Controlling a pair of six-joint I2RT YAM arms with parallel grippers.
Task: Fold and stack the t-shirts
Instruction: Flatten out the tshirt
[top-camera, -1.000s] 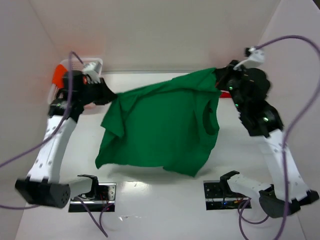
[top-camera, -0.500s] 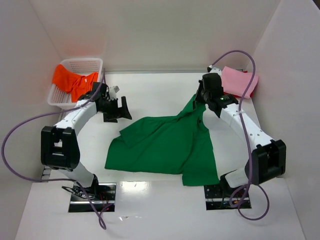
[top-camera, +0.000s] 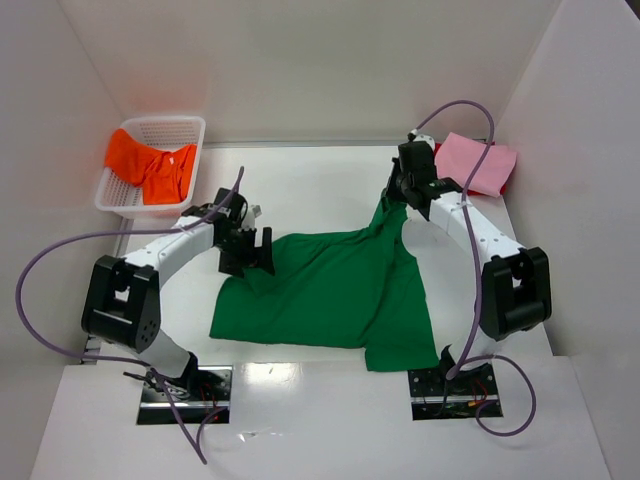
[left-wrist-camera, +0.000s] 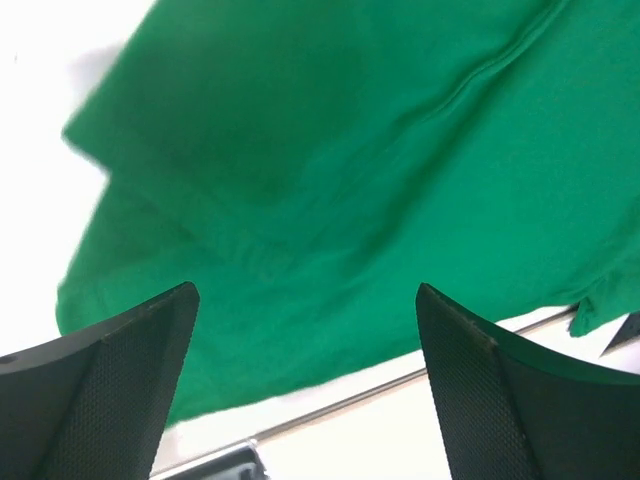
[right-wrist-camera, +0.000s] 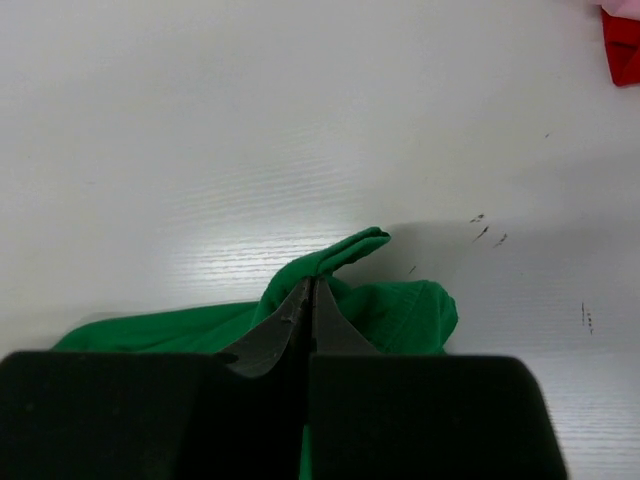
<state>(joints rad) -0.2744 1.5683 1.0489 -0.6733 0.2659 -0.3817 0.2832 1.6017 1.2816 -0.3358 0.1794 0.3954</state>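
- Spreading across the middle of the table, the green t-shirt is lying rumpled in the overhead view, its long axis running left to right between the two arms. The left end effector is hanging over the shirt's left edge, while the right end effector is gripping the far right corner, where the cloth is gathering to a point. An orange t-shirt is sitting in the white basket at far left and a pink t-shirt is lying at far right, both well apart from the green one.
- From the left wrist, the left end effector is showing its fingers spread wide and holding nothing. Green cloth is filling the view directly beneath them, with a doubled-over flap at upper left. The left arm is plainly the nearer one to this free side, so the coming grasp is likely calling for little more than a straight descent.
- From the right wrist, the right end effector is pinching fully closed on a small ridge of green cloth. A sliver of a red t-shirt is peeking in at the top right corner.
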